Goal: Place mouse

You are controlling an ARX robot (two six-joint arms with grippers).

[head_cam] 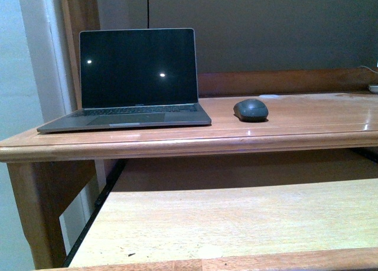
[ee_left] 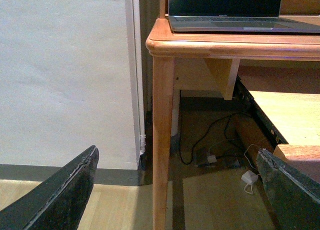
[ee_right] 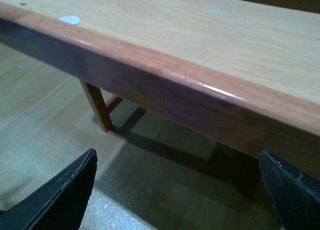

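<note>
The dark grey mouse (head_cam: 251, 110) rests on the wooden desk top (head_cam: 307, 120), just right of the open laptop (head_cam: 137, 76). No arm shows in the front view. My left gripper (ee_left: 177, 190) is open and empty, low beside the desk's front left leg (ee_left: 162, 140), well below the desk top. My right gripper (ee_right: 177, 190) is open and empty too, hanging under the rounded front edge of a pale wooden shelf (ee_right: 200, 44), above the floor. The mouse is out of sight in both wrist views.
A pull-out wooden shelf (head_cam: 236, 224) extends below the desk top toward me. Cables and a white adapter (ee_left: 248, 178) lie on the floor under the desk. A white wall (ee_left: 60, 74) stands left of the desk. A small white spot (ee_right: 69, 20) marks the shelf.
</note>
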